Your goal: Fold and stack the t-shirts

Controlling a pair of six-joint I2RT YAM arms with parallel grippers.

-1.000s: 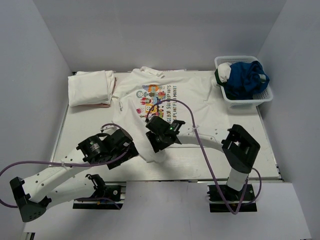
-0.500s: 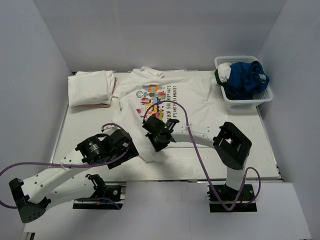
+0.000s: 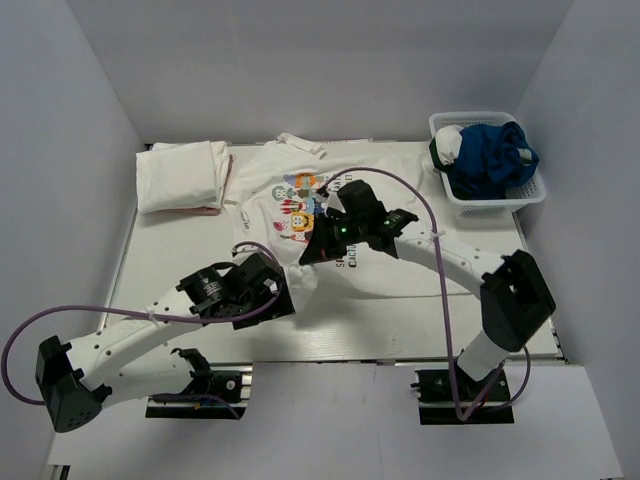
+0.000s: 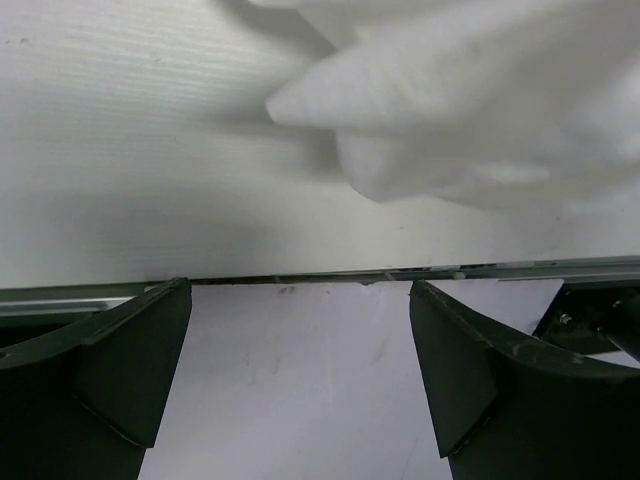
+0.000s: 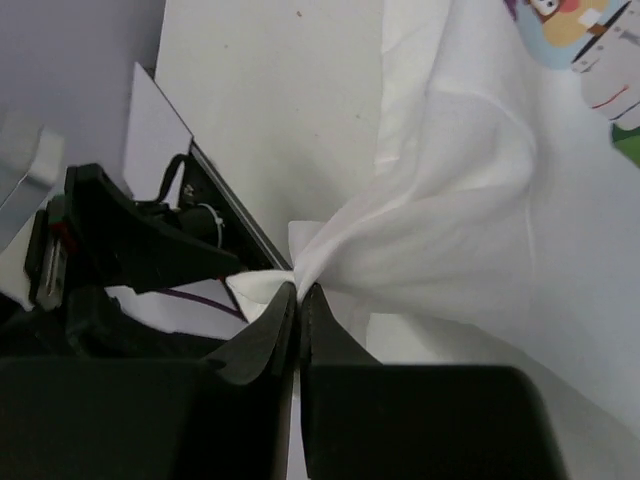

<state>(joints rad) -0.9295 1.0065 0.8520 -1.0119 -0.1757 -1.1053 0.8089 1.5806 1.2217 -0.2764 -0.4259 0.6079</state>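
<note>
White printed t-shirt [image 3: 395,190] lies front up in the centre of the desk [image 3: 165,265], collar at the left side. Short sleeves. The multicolour cartoon print [image 3: 298,195] with dark text sits on the chest, partly hidden by the right arm [image 3: 450,262]. The near sleeve is off the desk, pulled up into a pointed peak toward the chest. Cloth fans out from it in soft folds and creases. That sleeve is pinched tight in the right claw [image 5: 298,292], jaws almost touching, with a small tip of white cloth poking out past them. The arm reaches in from the right across the shirt's lower half.

Near-left of the lifted sleeve, the left claw [image 4: 300,375] is spread wide and holds nothing, low over the near edge of the desk. In the left wrist view a loose white fold of the shirt lies just beyond its fingers [image 4: 125,365], touching neither.

At the far-left corner of the desk are the folded t-shirts [image 3: 182,175]: 1 flat white stack, just left of the printed shirt's far sleeve, with a thin pinkish edge on its near side. Number in the stack: can't tell.

White lattice basket [image 3: 495,207] is at the far right of the desk. It holds crumpled blue cloth [image 3: 495,155] and a white bit [image 3: 450,140] at its left end.
</note>
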